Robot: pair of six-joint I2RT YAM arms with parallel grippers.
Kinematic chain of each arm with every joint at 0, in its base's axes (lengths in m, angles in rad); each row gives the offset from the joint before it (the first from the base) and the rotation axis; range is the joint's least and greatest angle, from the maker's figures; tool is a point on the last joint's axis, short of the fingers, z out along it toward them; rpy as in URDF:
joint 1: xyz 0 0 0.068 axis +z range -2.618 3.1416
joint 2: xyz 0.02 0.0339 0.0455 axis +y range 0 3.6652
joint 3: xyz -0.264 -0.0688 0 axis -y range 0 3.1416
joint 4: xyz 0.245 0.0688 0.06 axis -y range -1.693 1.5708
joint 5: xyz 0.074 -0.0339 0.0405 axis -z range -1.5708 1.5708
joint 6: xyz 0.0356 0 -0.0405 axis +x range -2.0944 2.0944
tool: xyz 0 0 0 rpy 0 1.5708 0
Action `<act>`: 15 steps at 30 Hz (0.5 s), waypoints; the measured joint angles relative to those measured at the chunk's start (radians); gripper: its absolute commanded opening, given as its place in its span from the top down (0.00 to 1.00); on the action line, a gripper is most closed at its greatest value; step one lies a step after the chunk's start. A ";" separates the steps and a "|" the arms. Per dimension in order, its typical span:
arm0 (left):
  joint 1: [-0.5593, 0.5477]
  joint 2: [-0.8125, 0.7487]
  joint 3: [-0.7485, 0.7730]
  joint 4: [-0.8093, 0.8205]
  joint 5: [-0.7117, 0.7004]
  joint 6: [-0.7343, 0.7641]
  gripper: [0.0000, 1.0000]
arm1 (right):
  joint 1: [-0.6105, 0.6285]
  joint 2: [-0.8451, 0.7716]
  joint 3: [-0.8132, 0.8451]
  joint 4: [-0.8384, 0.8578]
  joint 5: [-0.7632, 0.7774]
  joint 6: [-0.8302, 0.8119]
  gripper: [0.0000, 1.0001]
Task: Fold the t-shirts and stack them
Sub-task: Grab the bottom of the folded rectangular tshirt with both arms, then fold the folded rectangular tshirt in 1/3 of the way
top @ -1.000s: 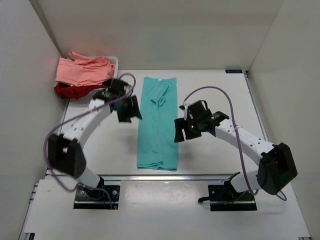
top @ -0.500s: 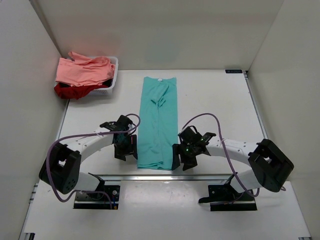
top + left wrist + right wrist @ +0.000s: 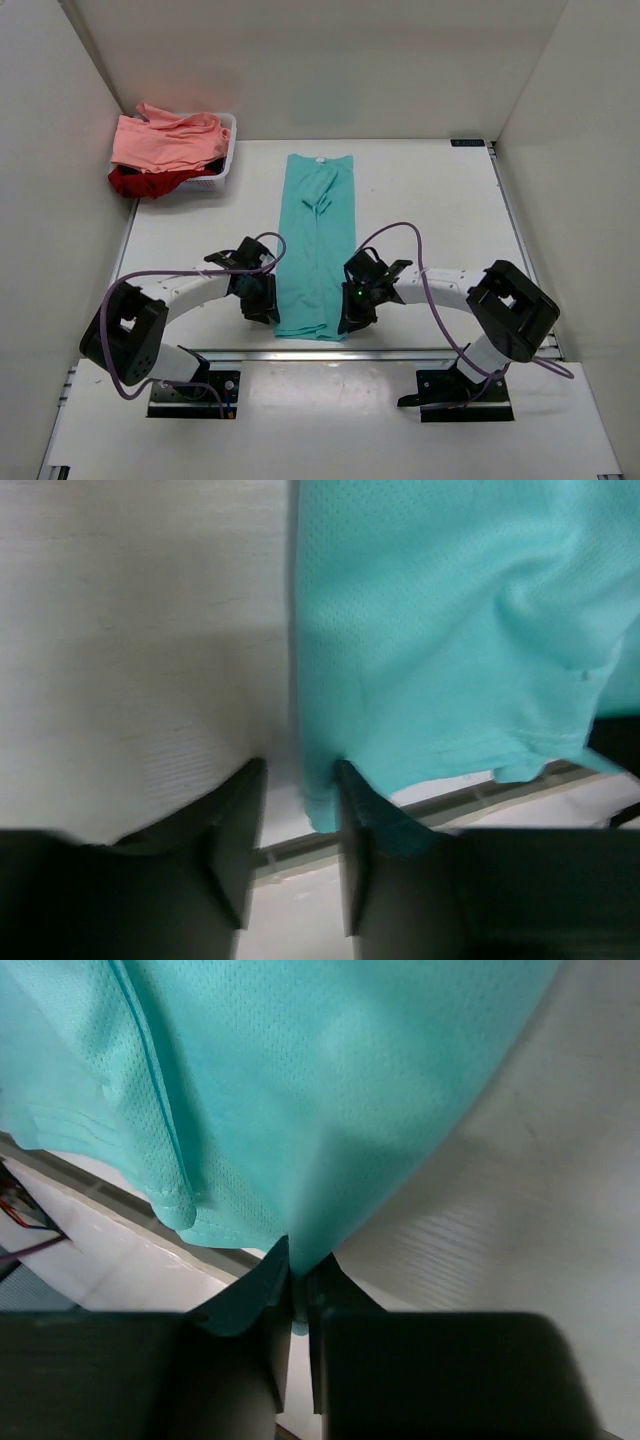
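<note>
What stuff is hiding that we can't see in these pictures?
Top view: the pink shirt covers most of the red shirt, and both hide the inside of the basket.
Top view: the left gripper and right gripper cover the near corners of the teal shirt.
Wrist views: the picture edges cut off most of the teal shirt.

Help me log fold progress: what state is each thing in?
Teal short-sleeved cloth t-shirt: folded into a long strip, flat.
Salmon pink cloth t-shirt: crumpled atop the white plastic basket.
Dark red cloth t-shirt: crumpled beneath the pink one.
Left gripper: open, straddling the teal hem corner.
Right gripper: shut on the teal hem.
</note>
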 measured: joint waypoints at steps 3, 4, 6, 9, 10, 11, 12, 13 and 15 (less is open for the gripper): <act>0.001 -0.014 -0.035 0.021 0.030 -0.012 0.92 | 0.010 0.003 0.000 -0.010 0.000 0.006 0.99; 0.000 -0.019 -0.047 0.026 0.033 -0.007 0.98 | 0.015 0.003 0.000 -0.013 -0.002 0.007 1.00; -0.010 -0.021 -0.059 0.026 0.056 -0.013 1.00 | 0.024 0.003 0.000 -0.026 -0.012 0.005 1.00; -0.026 -0.023 -0.060 0.023 0.067 -0.011 1.00 | 0.028 0.003 0.006 -0.054 -0.024 -0.006 1.00; -0.030 -0.023 -0.058 0.020 0.067 -0.010 1.00 | 0.028 0.003 0.009 -0.062 -0.027 -0.010 0.99; -0.032 -0.023 -0.055 0.011 0.068 -0.007 1.00 | 0.027 0.003 0.018 -0.079 -0.031 -0.018 1.00; -0.032 -0.023 -0.047 -0.001 0.068 -0.005 1.00 | 0.024 0.003 0.029 -0.097 -0.034 -0.024 1.00; -0.032 -0.021 -0.031 -0.022 0.068 -0.003 1.00 | 0.017 0.003 0.048 -0.119 -0.038 -0.034 1.00; -0.034 -0.010 0.030 -0.060 0.067 0.001 1.00 | 0.000 0.003 0.105 -0.170 -0.052 -0.058 1.00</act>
